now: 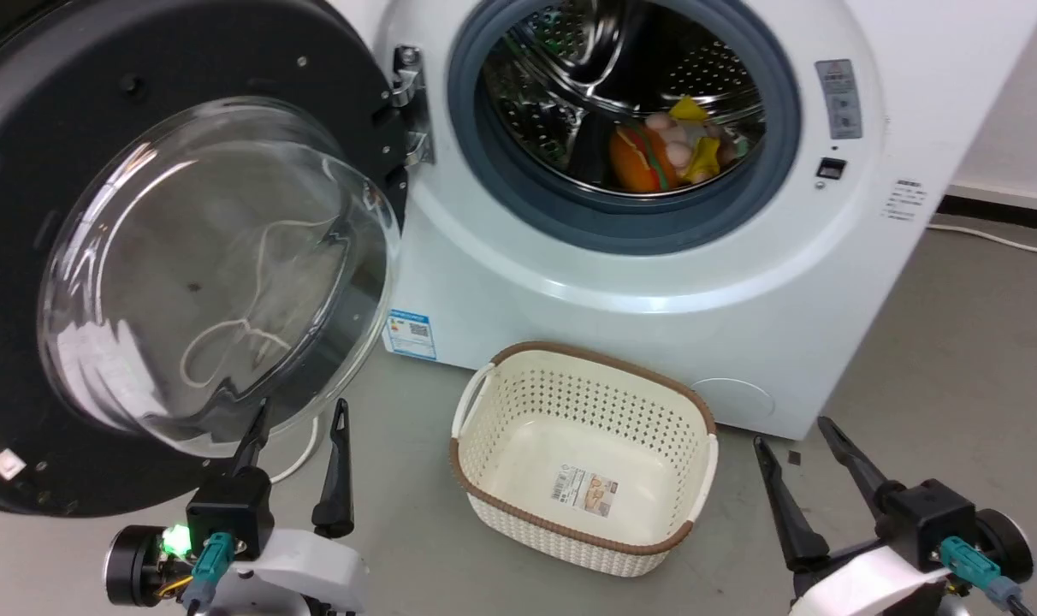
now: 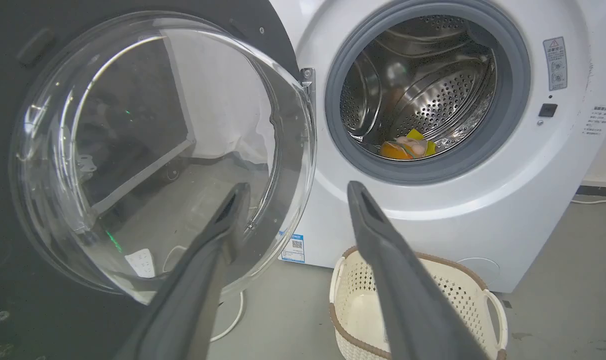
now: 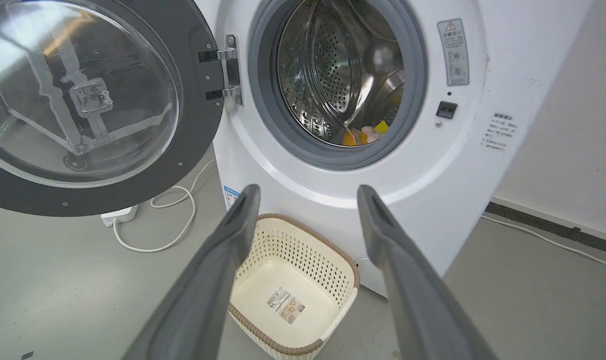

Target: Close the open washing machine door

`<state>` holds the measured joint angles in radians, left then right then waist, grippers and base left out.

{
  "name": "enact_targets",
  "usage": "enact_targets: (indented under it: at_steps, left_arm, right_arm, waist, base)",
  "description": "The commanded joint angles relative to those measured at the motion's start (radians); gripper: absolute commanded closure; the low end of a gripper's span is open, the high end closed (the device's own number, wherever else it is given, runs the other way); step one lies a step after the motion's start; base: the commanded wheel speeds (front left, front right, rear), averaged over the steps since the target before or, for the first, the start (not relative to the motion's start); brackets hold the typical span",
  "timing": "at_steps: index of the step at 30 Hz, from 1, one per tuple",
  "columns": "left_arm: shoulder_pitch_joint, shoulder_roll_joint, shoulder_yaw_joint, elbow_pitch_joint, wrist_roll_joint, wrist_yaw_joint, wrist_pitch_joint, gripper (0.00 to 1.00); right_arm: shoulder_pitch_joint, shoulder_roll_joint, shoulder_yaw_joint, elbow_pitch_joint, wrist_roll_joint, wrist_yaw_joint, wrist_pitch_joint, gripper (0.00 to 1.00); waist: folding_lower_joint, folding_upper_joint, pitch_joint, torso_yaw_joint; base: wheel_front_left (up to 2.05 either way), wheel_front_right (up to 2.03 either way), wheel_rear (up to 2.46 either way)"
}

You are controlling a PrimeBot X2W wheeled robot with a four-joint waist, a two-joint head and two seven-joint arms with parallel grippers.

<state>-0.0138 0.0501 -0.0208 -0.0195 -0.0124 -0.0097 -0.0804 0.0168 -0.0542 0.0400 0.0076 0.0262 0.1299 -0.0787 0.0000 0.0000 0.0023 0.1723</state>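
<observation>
Washing machine door (image 1: 202, 265) stands wide open. Left gripper (image 1: 301, 411) just beside its glass, right gripper (image 1: 792, 432) near basket (image 1: 580, 349); both jaws wide apart, empty

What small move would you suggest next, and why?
Probably reach the open left gripper leftwards to the washing machine door's free edge, to swing it shut: the door stands wide open on its hinge, and that gripper is nearest, holding nothing.
</observation>
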Motion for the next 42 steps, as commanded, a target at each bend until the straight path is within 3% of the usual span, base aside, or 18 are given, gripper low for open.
enact_targets:
  at_steps: [1, 37, 39, 42]
  left_arm:
    - [0.015, 0.001, 0.001, -0.008, -0.006, 0.006, -0.009, 0.00]
    - [0.051, 0.000, 0.010, -0.091, -0.028, 0.045, -0.084, 0.00]
    - [0.052, 0.000, 0.010, -0.091, -0.032, 0.041, -0.089, 1.00]
    - [0.050, 0.000, 0.014, -0.094, -0.046, 0.033, -0.095, 1.00]
  right_arm:
    - [-0.005, 0.001, 0.007, 0.003, -0.002, 0.000, -0.011, 0.00]
    - [-0.057, -0.015, 0.122, 0.050, 0.027, 0.000, -0.086, 0.00]
    - [-0.055, -0.015, 0.122, 0.050, 0.028, 0.001, -0.090, 0.00]
    - [-0.051, -0.014, 0.120, 0.050, 0.027, 0.001, -0.097, 0.00]
  waist:
    - [0.0000, 0.0000, 0.003, 0.009]
    - [0.0000, 0.0000, 0.023, 0.169]
    - [0.0000, 0.0000, 0.023, 0.177]
    - [0.0000, 0.0000, 0.024, 0.190]
  base:
    - [0.00, 0.00, 0.00]
    - [-0.02, -0.02, -0.02]
    - [0.00, 0.00, 0.00]
    - [0.00, 0.00, 0.00]
